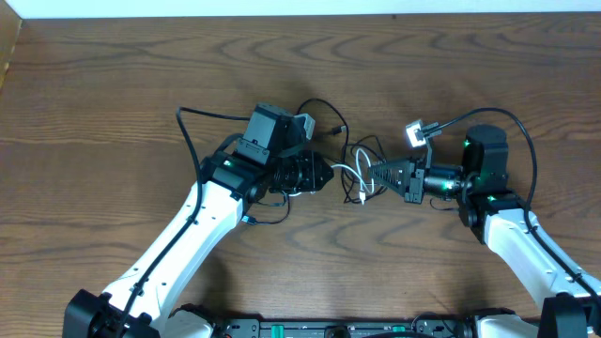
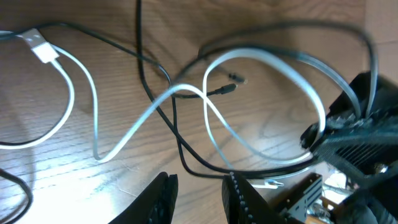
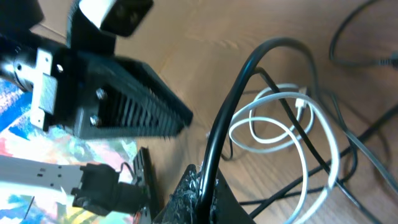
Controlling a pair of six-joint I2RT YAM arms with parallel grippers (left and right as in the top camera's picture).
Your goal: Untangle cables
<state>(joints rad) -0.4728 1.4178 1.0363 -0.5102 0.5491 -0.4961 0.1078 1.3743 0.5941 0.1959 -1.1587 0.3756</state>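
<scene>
a thin white cable and a thin black cable lie looped through each other on the wooden table between the arms. the right gripper pinches the black cable tight. the left gripper hangs slightly parted and empty beside the tangle.

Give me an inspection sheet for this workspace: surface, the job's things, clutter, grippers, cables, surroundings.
Surface: brown wooden table, grain visible.
Job's things: thin black cable and thin white cable, looped across each other between the two arms, tangled.
Clutter: nothing seen.
Grippers: left gripper open at the edge of the tangle, nothing between its fingers; right gripper shut, apparently on the thin black cable.
Cables: thicker black arm wires arc off both arms.
Surroundings: pale strip beyond the table's far edge.
</scene>
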